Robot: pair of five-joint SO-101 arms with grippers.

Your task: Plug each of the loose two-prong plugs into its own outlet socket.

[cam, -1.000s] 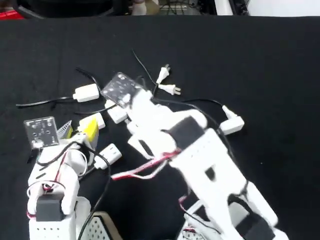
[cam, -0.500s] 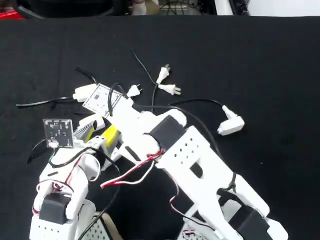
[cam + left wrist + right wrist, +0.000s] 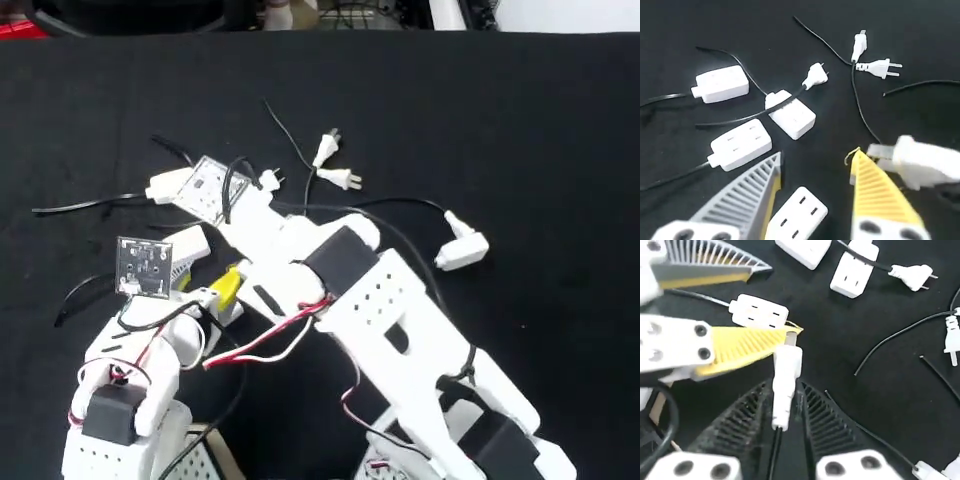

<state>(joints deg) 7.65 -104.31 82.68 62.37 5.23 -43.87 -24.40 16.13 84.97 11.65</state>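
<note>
The plug (image 3: pixel 788 362) is clamped between the black fingers of the right gripper (image 3: pixel 784 387), its prongs pointing forward, at the yellow fingertip (image 3: pixel 785 331) of the left gripper (image 3: pixel 815 157); the left gripper stands part open, a socket (image 3: pixel 796 215) lying between its fingers; a second socket (image 3: pixel 740 145) lies just ahead of its gray finger.

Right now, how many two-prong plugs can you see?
4. First plug and second plug lie together at the far side; third plug lies near a socket block; fourth plug is shut in the right gripper. The arms may hide more.
</note>
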